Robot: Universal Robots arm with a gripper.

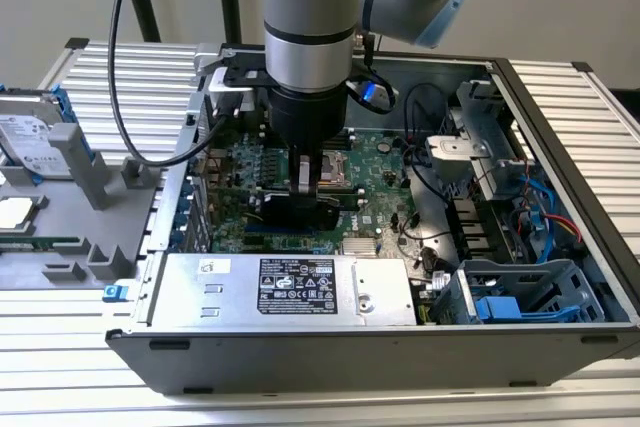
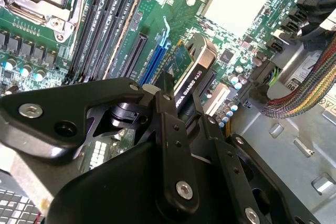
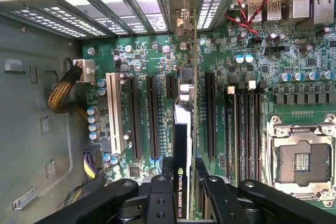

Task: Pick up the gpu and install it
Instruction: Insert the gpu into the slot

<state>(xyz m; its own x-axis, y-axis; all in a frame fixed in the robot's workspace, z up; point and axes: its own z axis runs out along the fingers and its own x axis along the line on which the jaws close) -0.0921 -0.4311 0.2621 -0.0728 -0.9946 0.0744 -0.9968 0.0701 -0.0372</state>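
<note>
Gpu (image 3: 181, 145) stands on edge, clamped by gripper (image 3: 184, 182).

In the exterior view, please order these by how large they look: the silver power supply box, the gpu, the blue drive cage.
1. Silver power supply box, clearly largest.
2. Blue drive cage.
3. The gpu, held edge-on in the gripper over the motherboard; partly hidden, so this place is less sure.

A robot lab bench: slatted aluminium table (image 1: 560, 97), opened computer case (image 1: 560, 127).
</note>
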